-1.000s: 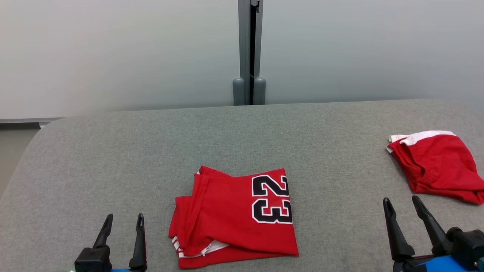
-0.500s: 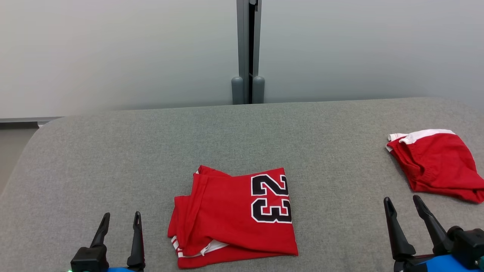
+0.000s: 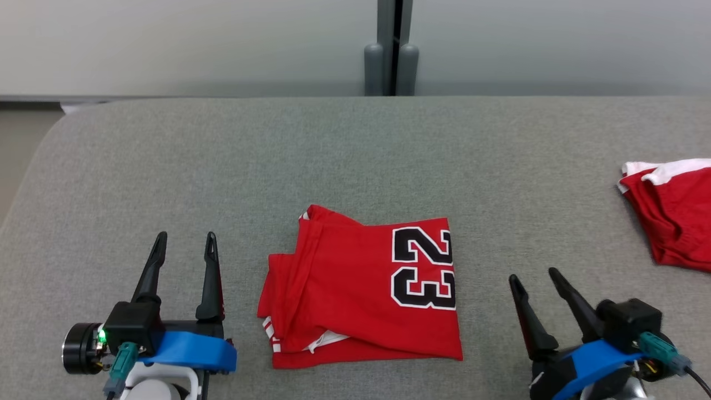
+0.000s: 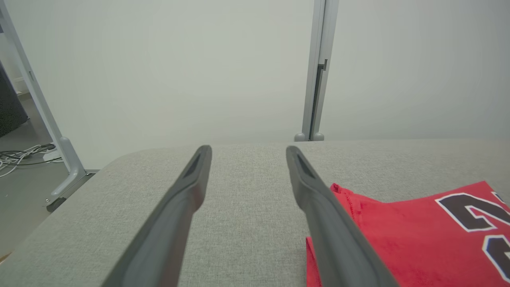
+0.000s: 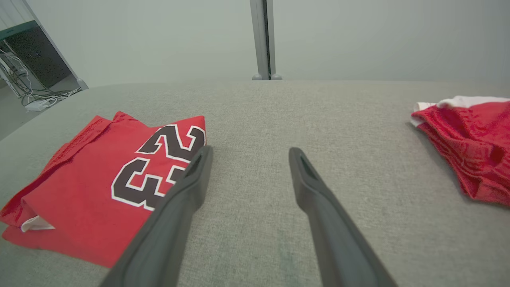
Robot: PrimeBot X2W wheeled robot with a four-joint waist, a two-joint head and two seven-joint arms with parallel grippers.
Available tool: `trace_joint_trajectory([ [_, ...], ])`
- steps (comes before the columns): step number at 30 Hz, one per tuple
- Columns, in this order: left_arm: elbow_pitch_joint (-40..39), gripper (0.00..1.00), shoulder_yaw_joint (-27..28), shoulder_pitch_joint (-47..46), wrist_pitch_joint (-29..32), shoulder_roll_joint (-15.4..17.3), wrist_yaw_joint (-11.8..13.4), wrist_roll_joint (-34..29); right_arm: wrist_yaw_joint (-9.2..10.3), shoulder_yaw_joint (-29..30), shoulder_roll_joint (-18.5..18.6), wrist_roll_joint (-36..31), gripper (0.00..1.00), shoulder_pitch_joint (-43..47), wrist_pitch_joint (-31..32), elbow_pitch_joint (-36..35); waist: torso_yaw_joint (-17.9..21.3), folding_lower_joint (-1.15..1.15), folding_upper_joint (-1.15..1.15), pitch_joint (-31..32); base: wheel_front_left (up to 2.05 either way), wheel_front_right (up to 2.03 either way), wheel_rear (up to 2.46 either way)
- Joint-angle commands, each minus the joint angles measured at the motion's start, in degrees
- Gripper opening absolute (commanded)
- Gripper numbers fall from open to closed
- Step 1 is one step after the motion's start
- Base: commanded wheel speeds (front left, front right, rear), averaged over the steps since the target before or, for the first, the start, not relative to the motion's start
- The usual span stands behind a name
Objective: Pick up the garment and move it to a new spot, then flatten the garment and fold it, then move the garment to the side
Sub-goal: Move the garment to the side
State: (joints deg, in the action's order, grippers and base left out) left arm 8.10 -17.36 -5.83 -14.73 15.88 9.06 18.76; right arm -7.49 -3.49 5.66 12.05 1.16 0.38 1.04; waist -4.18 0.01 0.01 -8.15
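Note:
A folded red jersey (image 3: 361, 294) with a black "23" lies on the grey padded table (image 3: 355, 155), near the front middle; it also shows in the left wrist view (image 4: 418, 235) and the right wrist view (image 5: 107, 187). My left gripper (image 3: 186, 241) stands open to the left of the jersey, apart from it, fingers empty (image 4: 247, 149). My right gripper (image 3: 536, 275) stands open to the right of the jersey, nothing between its fingers (image 5: 249, 151).
A second red garment with a white band (image 3: 672, 211) lies crumpled at the table's right edge (image 5: 470, 139). A grey post (image 3: 391, 50) stands behind the table's far edge. The table's left corner is rounded; cables lie on the floor beyond it (image 4: 24, 153).
The head camera has tilted down and shifted, so everything sits higher and the arms show more. Both grippers reach a little further forward beside the jersey. The jersey lies as before.

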Motion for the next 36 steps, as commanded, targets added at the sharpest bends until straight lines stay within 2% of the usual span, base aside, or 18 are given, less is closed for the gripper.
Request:
trace_joint_trajectory([
  [1, -0.20, 1.00, 0.08, -1.22, -0.27, -0.22, 0.08, -0.54, 0.00, -1.13, 0.24, 0.72, 1.00, -1.63, -0.43, 1.31, -2.86, -0.01, -0.01, -3.16, 0.00, 0.00, 0.00],
  [5, -0.13, 1.00, 0.05, -4.01, -0.46, -1.51, -0.57, -1.42, 0.00, -4.93, 0.80, 1.96, 1.00, -6.78, -0.63, 7.85, -4.98, -0.01, -0.01, -6.28, 0.00, 0.00, 0.00],
  [12, -1.00, 1.00, 1.26, -6.34, -0.49, -4.06, -2.09, -3.40, 0.00, -6.59, -0.31, 3.99, 1.00, -12.94, 1.11, 18.65, -7.36, -0.01, -0.01, -8.76, 0.00, 0.00, 0.00],
  [13, -1.02, 1.00, 1.50, -6.29, -0.49, -4.37, -2.28, -3.63, 0.00, -7.12, -0.33, 4.17, 0.72, -13.53, 1.57, 19.61, -7.43, -0.01, -0.01, -8.82, 0.00, 0.00, 0.00],
  [14, -1.02, 1.00, 1.82, -6.19, -0.49, -4.57, -2.50, -3.95, 0.00, -7.58, -0.35, 4.55, 0.25, -13.75, 2.01, 20.29, -7.42, -0.01, -0.01, -8.87, 0.00, 0.00, 0.00],
  [15, -1.02, 1.00, 2.16, -6.05, -0.49, -4.82, -2.62, -4.08, -0.01, -8.05, -0.31, 5.12, 0.00, -13.80, 2.14, 20.62, -7.36, -0.01, -0.01, -8.83, 0.00, 0.00, 0.00],
  [26, -1.03, 1.00, 4.62, -4.14, -0.51, -5.88, -4.32, -6.89, 0.00, -10.17, 4.03, 7.72, 0.00, -12.34, -0.26, 13.68, -3.99, -0.01, -0.01, -6.71, 0.00, 0.00, 0.00],
  [30, -1.20, 1.00, 5.14, -3.04, -0.50, -5.87, -4.74, -7.72, 0.00, -9.55, 6.05, 7.62, 0.00, -10.63, 0.60, 10.73, -0.56, -0.01, -0.01, -5.35, 0.00, 0.00, 0.00],
  [36, -2.21, 1.00, 5.02, -1.76, -0.50, -5.81, -5.41, -8.49, 0.00, -6.53, 9.20, 8.58, 0.00, -8.56, 2.07, 9.28, 6.65, -0.01, -0.01, -4.54, 0.00, 0.00, 0.00],
])
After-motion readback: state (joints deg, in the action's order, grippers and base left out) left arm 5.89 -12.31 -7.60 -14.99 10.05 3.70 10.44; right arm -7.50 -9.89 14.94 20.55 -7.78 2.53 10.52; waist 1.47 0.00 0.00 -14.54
